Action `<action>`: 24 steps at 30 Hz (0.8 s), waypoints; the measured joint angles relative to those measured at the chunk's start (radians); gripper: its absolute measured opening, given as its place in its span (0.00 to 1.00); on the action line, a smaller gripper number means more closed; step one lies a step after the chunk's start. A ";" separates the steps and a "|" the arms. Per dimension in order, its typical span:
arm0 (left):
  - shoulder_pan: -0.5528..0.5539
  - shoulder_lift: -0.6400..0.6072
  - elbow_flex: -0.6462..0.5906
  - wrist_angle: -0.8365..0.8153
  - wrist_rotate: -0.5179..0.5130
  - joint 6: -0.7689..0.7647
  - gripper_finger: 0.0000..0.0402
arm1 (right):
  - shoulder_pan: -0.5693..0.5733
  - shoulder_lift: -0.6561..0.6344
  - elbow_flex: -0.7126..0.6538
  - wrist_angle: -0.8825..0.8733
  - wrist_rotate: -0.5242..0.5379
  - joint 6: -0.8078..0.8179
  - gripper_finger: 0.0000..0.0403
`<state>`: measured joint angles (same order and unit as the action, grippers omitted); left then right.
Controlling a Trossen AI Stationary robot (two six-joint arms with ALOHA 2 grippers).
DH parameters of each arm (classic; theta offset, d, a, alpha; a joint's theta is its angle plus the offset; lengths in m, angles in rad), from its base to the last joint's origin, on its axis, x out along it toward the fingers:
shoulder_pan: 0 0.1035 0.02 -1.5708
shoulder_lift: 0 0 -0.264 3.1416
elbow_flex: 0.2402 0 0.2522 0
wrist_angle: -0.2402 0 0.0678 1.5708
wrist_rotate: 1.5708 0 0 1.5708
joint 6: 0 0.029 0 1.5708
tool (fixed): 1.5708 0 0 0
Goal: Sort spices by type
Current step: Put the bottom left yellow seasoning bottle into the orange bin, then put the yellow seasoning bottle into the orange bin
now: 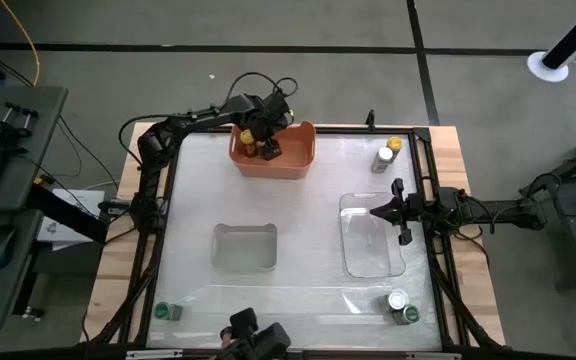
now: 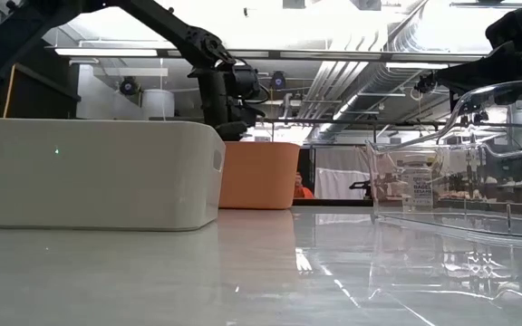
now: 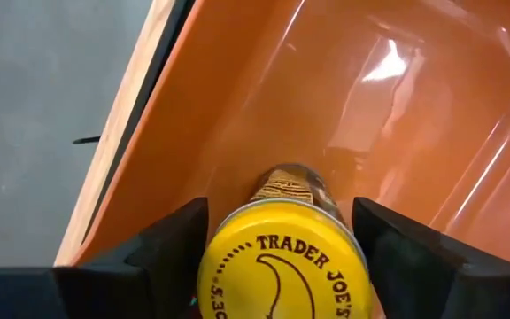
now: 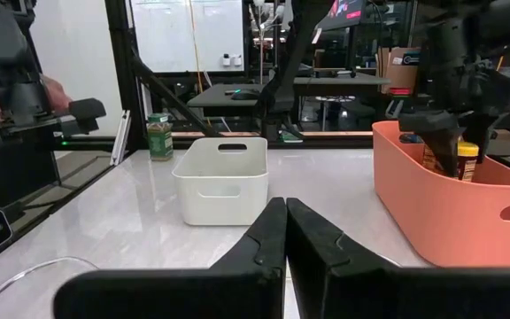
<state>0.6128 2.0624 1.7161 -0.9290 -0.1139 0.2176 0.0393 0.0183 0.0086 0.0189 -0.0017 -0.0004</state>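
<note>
The left gripper (image 3: 282, 257) sat open around a yellow-lidded jar (image 3: 283, 261), seemingly inside the orange tub (image 3: 343, 97); the right gripper (image 4: 285, 232) rested closed.

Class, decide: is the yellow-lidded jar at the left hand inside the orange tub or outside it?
Inside. The yellow-lidded jar sits between the left hand's fingers, surrounded by the orange tub walls.

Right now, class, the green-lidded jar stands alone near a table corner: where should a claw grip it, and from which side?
Grip the green-lidded jar around its round body just below the lid, coming straight down from above. It stands upright and well apart from the white tub, so its top and sides look free for the fingers.
</note>
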 joint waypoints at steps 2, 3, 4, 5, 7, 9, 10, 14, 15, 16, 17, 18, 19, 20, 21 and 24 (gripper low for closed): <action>0.000 -0.001 0.000 -0.001 0.000 -0.006 0.66 | 0.000 0.000 0.000 0.000 0.000 0.000 0.00; 0.000 -0.006 0.000 -0.002 0.001 -0.007 0.66 | 0.000 0.000 0.000 0.000 0.000 0.000 0.00; 0.000 -0.012 0.000 0.001 0.001 -0.009 0.66 | 0.000 0.000 0.000 0.000 0.000 0.000 0.00; 0.000 -0.019 0.001 0.006 0.001 -0.015 0.66 | 0.000 0.000 0.000 0.000 0.000 0.000 0.00; 0.002 -0.031 0.020 0.006 0.005 -0.024 0.66 | 0.000 0.000 0.000 0.000 0.000 0.000 0.00; 0.002 -0.032 0.058 -0.002 0.005 -0.025 0.67 | 0.000 0.000 0.000 0.000 0.000 0.000 0.00; 0.002 -0.032 0.083 -0.011 0.005 -0.026 0.67 | 0.000 0.000 0.000 0.000 0.000 0.000 0.00; 0.003 -0.033 0.191 -0.030 0.007 -0.033 0.67 | 0.000 0.000 0.000 0.000 0.000 0.000 0.00; 0.003 -0.033 0.222 -0.050 0.013 -0.033 0.67 | 0.000 0.000 0.000 0.000 0.000 0.000 0.00; 0.003 -0.033 0.248 -0.069 0.032 -0.035 0.67 | 0.000 0.000 0.000 0.000 0.000 0.000 0.00; 0.002 -0.033 0.270 -0.079 0.070 -0.045 0.67 | 0.000 0.000 0.000 0.000 0.000 0.000 0.00; 0.003 -0.040 0.280 -0.081 0.129 -0.052 0.66 | 0.000 0.000 0.000 0.000 0.000 0.000 0.00; 0.004 -0.050 0.281 -0.088 0.198 -0.059 0.64 | 0.000 0.000 0.000 0.000 0.000 0.000 0.00; 0.003 -0.060 0.274 -0.091 0.267 -0.059 0.62 | 0.000 0.000 0.000 0.000 0.000 0.000 0.00; 0.001 -0.071 0.262 -0.083 0.327 -0.060 0.59 | 0.000 0.000 0.000 0.000 0.000 0.000 0.00; -0.012 -0.112 0.188 -0.045 0.458 -0.059 0.45 | 0.000 0.000 0.000 0.000 0.000 0.000 0.00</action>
<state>0.6013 1.9504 1.9043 -0.9739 0.3441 0.1585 0.0391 0.0183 0.0086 0.0193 -0.0017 -0.0002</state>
